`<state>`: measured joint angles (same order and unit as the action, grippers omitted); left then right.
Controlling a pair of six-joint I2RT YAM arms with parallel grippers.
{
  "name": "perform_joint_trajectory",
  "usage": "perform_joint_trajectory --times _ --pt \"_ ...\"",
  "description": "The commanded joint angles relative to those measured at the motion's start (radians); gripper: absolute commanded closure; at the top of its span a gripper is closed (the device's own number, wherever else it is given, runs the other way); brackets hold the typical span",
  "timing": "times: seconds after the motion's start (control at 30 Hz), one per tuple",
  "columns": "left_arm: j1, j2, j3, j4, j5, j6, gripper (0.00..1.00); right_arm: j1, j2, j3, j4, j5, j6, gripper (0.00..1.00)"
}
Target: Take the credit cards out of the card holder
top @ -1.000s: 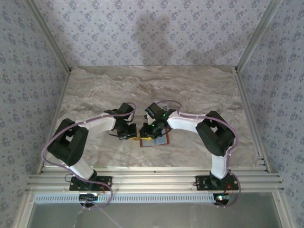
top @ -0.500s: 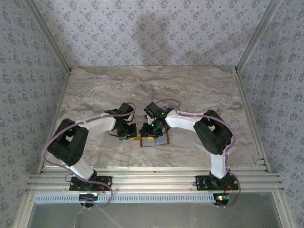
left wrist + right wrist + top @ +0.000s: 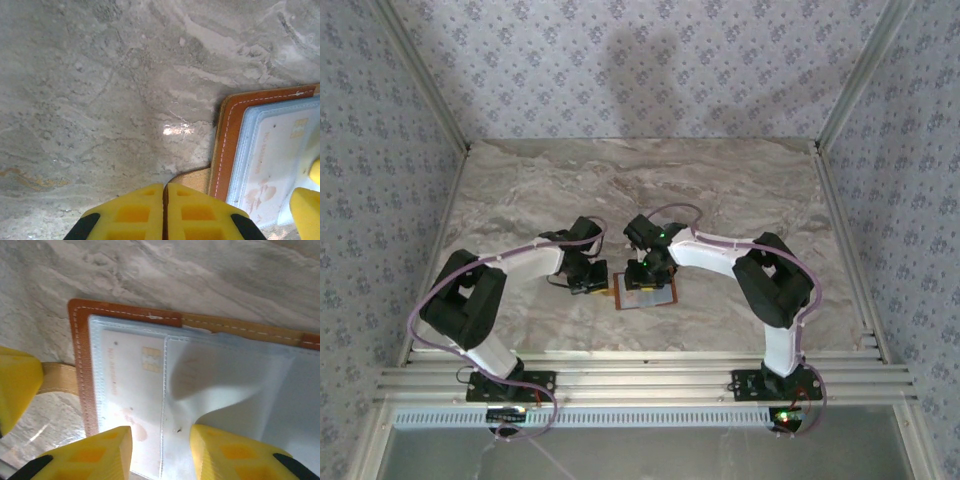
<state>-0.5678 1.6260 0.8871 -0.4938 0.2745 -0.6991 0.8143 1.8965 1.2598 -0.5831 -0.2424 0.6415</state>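
The marble table is carrying the card holder, which is lying open near the 6 o'clock edge, its long axis running 9-to-3 in the top view. The right gripper is hovering directly over it, jaws apart and straddling the bulging pocket lining. The left gripper, fingers together, is sitting at the holder's 9 o'clock by the tan strap. A pale credit card is lying at 11 o'clock from the right fingertips, so the right arm is judged nearer.

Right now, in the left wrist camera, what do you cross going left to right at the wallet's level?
Bare marble table → tan strap → card holder's orange-brown leather border → pale credit card under the clear sleeve → right claw's yellow fingertip.
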Motion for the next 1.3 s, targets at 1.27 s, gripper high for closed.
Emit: perform_joint_trajectory --times 1.27 --pt "-0.058 -0.084 0.17 -0.178 -0.119 0.033 0.74 -0.13 -0.192 -0.046 -0.226 0.171 -0.102 0.54"
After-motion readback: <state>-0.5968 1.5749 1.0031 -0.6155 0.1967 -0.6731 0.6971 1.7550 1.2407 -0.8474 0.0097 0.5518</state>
